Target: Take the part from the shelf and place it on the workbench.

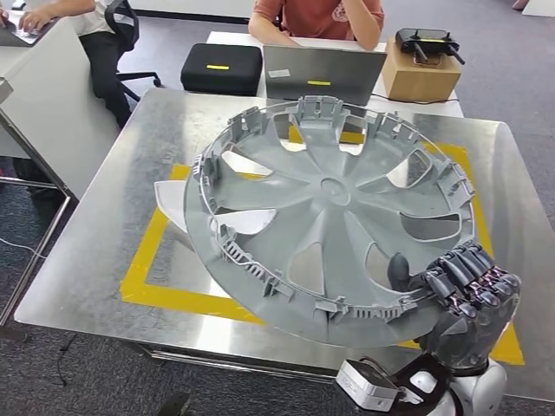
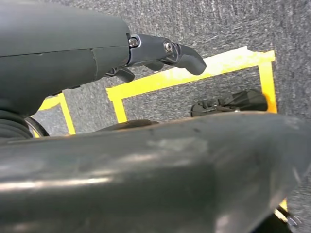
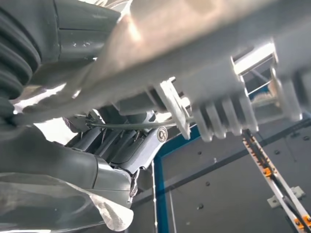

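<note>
The right hand (image 1: 466, 299) gripped the near right rim of the grey wheel cover (image 1: 327, 217), thumb on top, dark fingers curled over the edge. The cover hung tilted above the metal counter (image 1: 98, 251), hiding much of the yellow tape rectangle (image 1: 147, 264) and most of a white piece (image 1: 172, 204) under its left edge. It was inner side up, with ribbed clips round the rim. The left hand (image 2: 161, 53) was over grey carpet, holding nothing, though its fingers were mostly hidden, so I couldn't tell if it was spread or clenched.
</note>
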`<action>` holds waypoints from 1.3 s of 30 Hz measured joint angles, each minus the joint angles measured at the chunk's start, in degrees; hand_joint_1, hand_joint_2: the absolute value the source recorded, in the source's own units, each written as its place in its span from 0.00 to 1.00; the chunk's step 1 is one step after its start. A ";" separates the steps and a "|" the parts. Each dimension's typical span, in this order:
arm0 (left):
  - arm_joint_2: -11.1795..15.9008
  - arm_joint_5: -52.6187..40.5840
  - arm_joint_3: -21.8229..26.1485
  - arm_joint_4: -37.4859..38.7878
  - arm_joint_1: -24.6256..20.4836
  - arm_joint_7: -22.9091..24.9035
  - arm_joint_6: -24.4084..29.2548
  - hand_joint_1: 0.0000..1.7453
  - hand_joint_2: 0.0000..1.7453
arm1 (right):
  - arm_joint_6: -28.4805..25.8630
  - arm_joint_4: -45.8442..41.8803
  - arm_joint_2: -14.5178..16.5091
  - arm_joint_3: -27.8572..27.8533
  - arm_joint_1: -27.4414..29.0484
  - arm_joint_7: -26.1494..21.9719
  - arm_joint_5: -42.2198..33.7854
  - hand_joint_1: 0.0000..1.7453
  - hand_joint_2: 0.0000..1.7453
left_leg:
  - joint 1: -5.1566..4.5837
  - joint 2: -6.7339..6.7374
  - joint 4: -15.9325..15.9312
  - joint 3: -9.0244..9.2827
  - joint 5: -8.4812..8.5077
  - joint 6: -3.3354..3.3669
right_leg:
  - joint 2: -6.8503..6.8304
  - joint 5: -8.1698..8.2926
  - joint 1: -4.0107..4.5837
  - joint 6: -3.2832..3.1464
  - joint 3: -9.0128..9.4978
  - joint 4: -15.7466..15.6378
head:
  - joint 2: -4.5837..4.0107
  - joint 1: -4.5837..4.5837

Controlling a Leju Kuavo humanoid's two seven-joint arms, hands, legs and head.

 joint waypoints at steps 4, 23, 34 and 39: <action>0.01 -0.01 0.00 0.00 -0.03 0.00 -0.07 0.00 0.00 | 0.02 -0.02 0.00 -0.04 0.02 0.06 -0.04 1.00 1.00 | 0.02 1.03 0.05 0.22 -0.24 -0.24 | -0.53 3.81 -0.41 0.33 2.42 -4.07 | 0.00 0.02; 0.17 -0.08 -0.14 0.00 -0.18 0.00 -0.23 0.00 0.00 | 0.00 -0.79 0.00 -0.04 0.00 0.09 -0.20 1.00 1.00 | -0.16 1.18 -0.53 0.64 0.00 -1.89 | -0.73 6.00 0.19 -1.51 8.10 -13.79 | 0.00 -0.43; 0.24 -0.47 -0.25 0.00 -0.23 0.00 -0.37 0.00 0.00 | 0.00 -0.81 0.00 -0.07 -0.01 0.09 -0.39 1.00 1.00 | -0.37 1.18 -0.37 0.59 -0.03 -1.89 | -0.74 6.07 0.05 -1.48 8.13 -13.80 | 0.00 -0.43; 0.26 -0.25 -0.26 0.00 -0.27 0.00 -0.49 0.00 0.00 | 0.01 -0.68 0.19 -0.90 -0.10 0.23 0.76 1.00 1.00 | -0.36 1.18 -0.35 0.58 -0.05 -1.90 | -0.74 6.07 0.05 -1.48 8.13 -13.80 | 0.00 -0.43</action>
